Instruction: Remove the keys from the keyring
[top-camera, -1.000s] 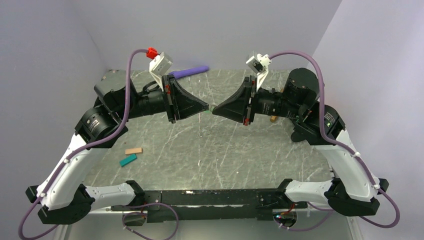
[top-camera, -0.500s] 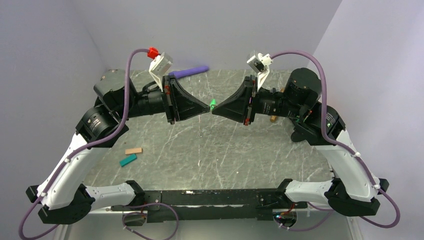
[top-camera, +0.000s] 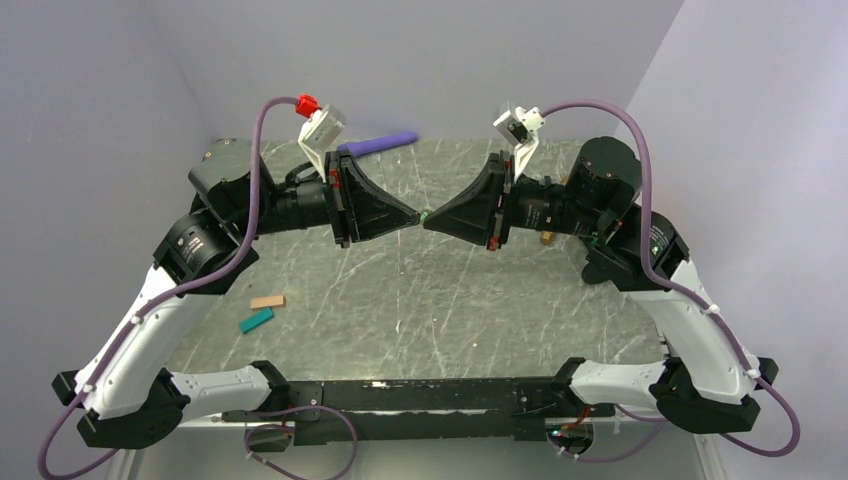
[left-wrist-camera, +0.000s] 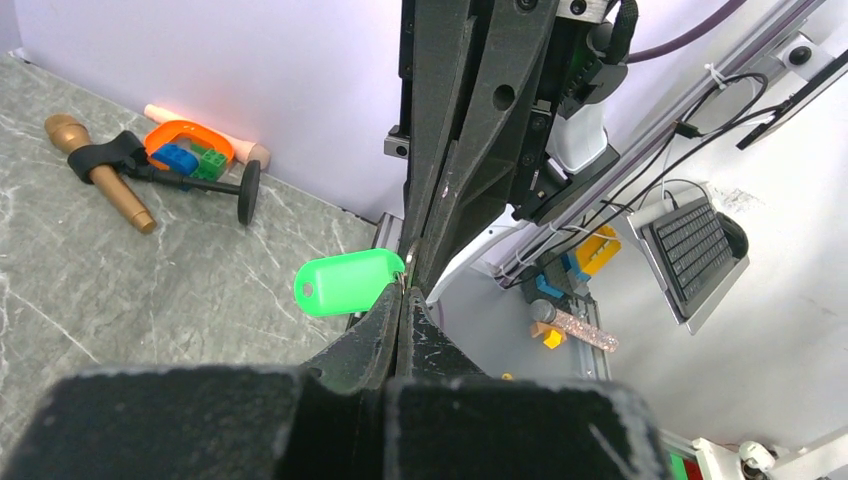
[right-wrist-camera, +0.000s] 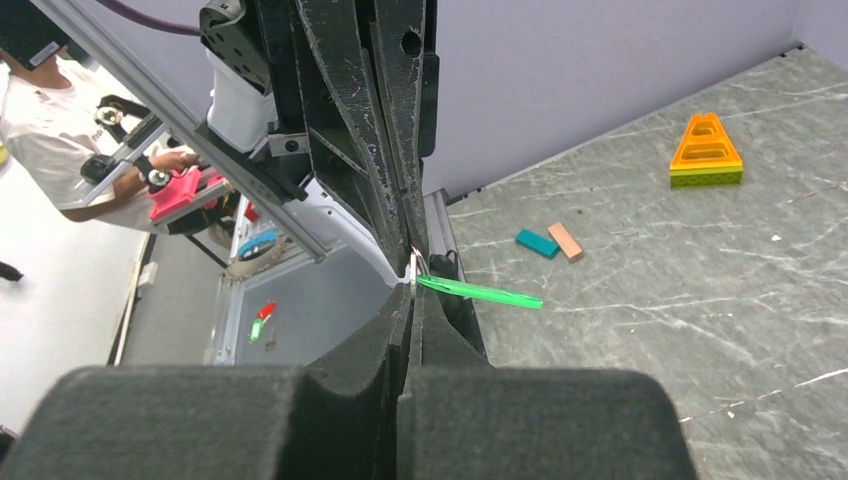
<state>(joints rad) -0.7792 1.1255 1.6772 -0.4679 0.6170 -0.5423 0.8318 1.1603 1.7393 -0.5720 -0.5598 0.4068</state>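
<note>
Meeting tip to tip, left claw (top-camera: 414, 217) and right claw (top-camera: 429, 221) clench shut, touching the green keys (left-wrist-camera: 348, 283).

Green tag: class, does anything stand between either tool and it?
Nothing visible does. The left tool and right tool meet tip to tip, shut on the ring. The tag hangs from that ring right at their tips, in the air above the table.
</note>
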